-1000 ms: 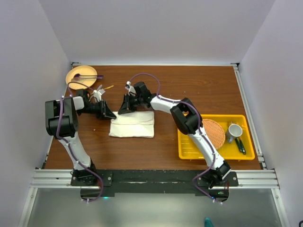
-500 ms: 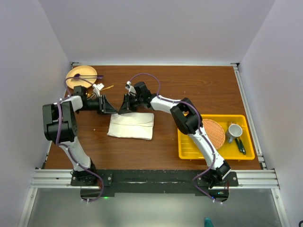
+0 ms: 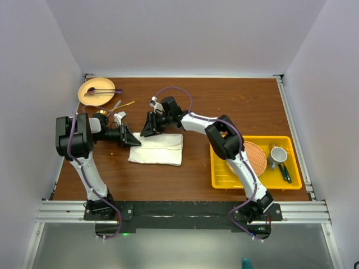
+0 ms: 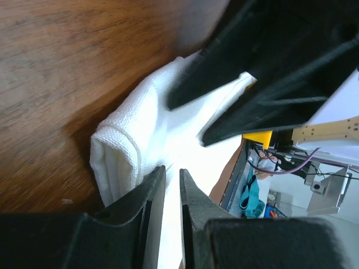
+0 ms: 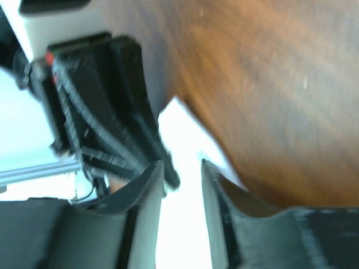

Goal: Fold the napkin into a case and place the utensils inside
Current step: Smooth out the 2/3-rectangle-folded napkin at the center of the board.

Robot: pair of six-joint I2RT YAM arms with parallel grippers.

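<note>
1. A robotics lab test cell: plain white walls [image 3: 185,33] box in one wooden table [image 3: 241,101].
2. A left arm [image 3: 73,140] and a right arm [image 3: 223,137] are bolted to an aluminium rail [image 3: 185,212] at its near edge.
3. Purple cables [image 3: 175,89] loop along them.

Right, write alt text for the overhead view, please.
Two robot arms meet over a folded cream napkin on a wooden table, left gripper at its far-left corner, right gripper at its far edge. A yellow tray sits right, a tan plate far left.
</note>
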